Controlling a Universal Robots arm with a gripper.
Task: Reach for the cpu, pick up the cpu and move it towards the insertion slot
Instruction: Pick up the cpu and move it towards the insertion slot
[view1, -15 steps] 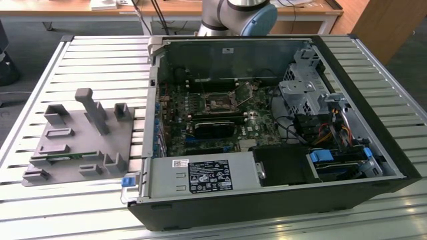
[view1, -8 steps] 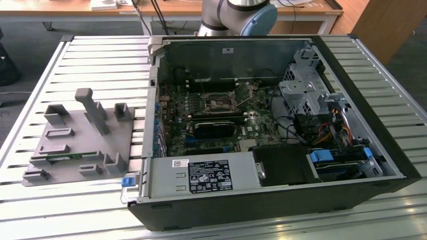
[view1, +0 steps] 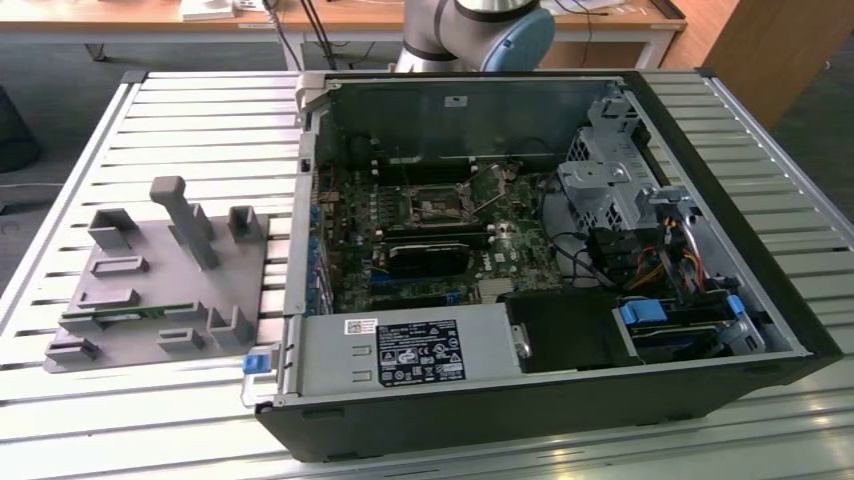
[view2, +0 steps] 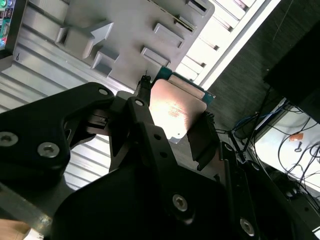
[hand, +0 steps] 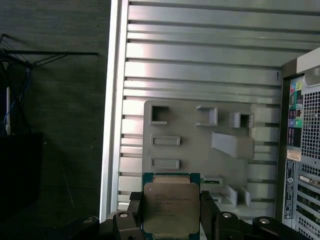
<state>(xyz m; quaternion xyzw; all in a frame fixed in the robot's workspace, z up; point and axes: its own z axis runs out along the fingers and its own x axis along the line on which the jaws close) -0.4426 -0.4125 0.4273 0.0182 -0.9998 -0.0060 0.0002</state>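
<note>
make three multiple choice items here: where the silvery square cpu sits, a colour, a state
1. Where is the silvery square cpu? A held by the black gripper; B on the floor; C in a hand.
2. The moulded plastic fixture on the slatted metal table is: A red; B grey; C yellow.
3. The black computer case is: A sealed; B upside down; C open-sided.
Answers: A, the gripper clamps the chip in both wrist views; B, it looks plain grey; C, the motherboard shows.

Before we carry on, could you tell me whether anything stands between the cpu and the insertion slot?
The claw holds the cpu over the grey fixture. The case's rear wall rises between fixture and insertion slot; the slot itself lies uncovered.
</note>
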